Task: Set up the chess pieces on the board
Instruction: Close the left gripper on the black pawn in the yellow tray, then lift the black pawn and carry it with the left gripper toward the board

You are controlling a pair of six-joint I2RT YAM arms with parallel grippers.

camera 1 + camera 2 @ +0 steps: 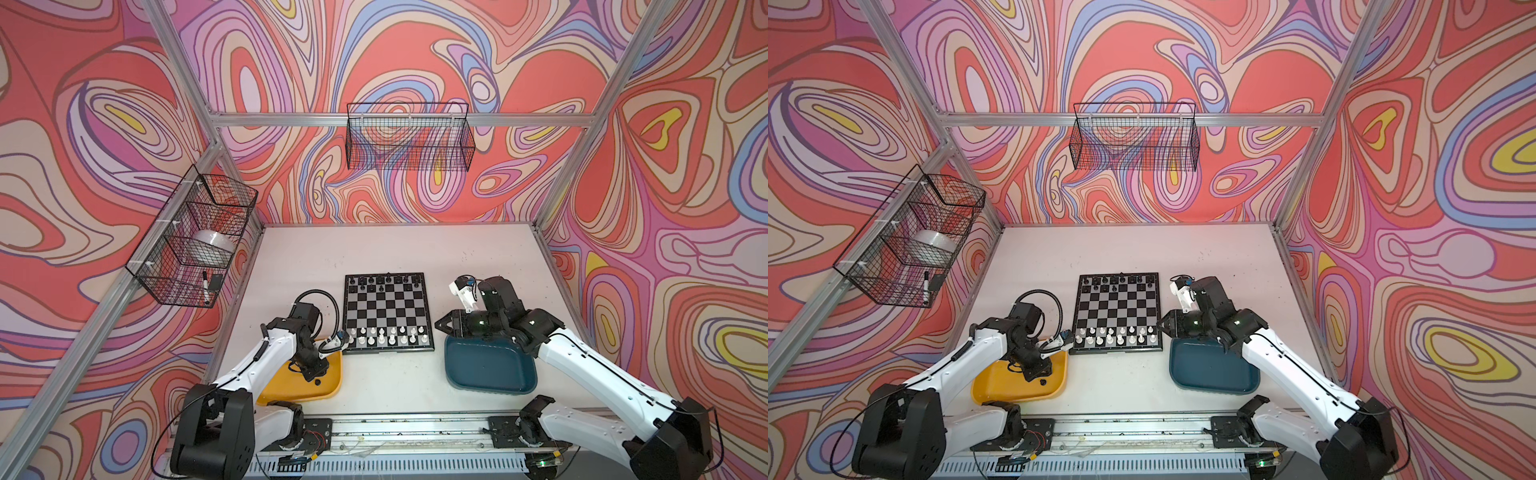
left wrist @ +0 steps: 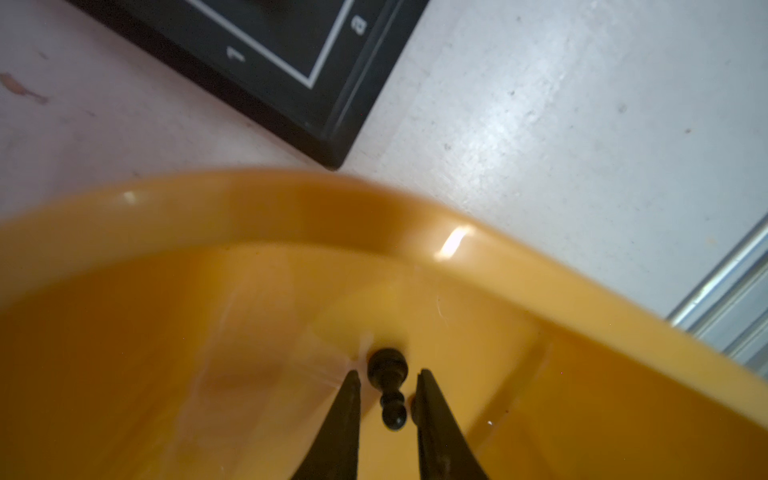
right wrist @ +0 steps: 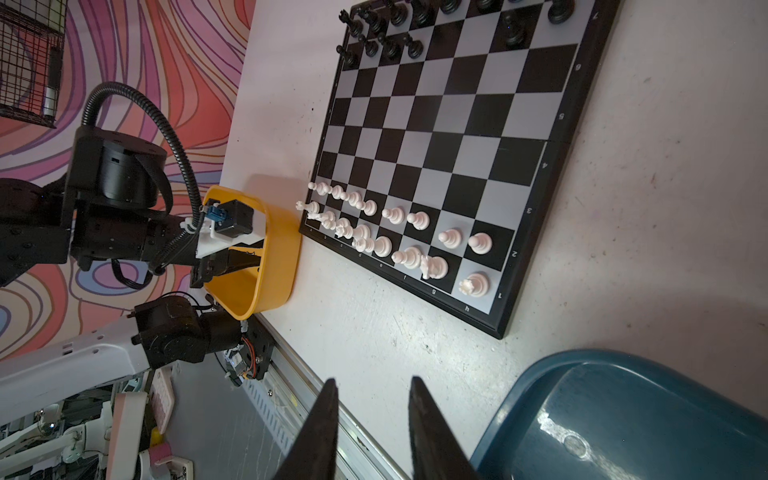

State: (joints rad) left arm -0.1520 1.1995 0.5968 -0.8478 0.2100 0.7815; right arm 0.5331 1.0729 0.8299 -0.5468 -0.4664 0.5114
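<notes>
Black wire basket [image 1: 187,249] on the left wall holds a tape roll [image 1: 214,245] and a marker [image 1: 205,286]. Next comes the yellow tray [image 2: 498,253], where one black pawn [image 2: 390,399] stands upright between the narrow jaws of my left gripper [image 2: 387,372], not yet pinched. On the board [image 1: 388,307], white pieces [image 1: 386,336] stand in the near two rows and black pieces [image 1: 384,282] along the far rows. My right gripper [image 3: 372,379] hangs near the teal tray [image 3: 536,374], jaws narrowly apart, gripping nothing.
</notes>
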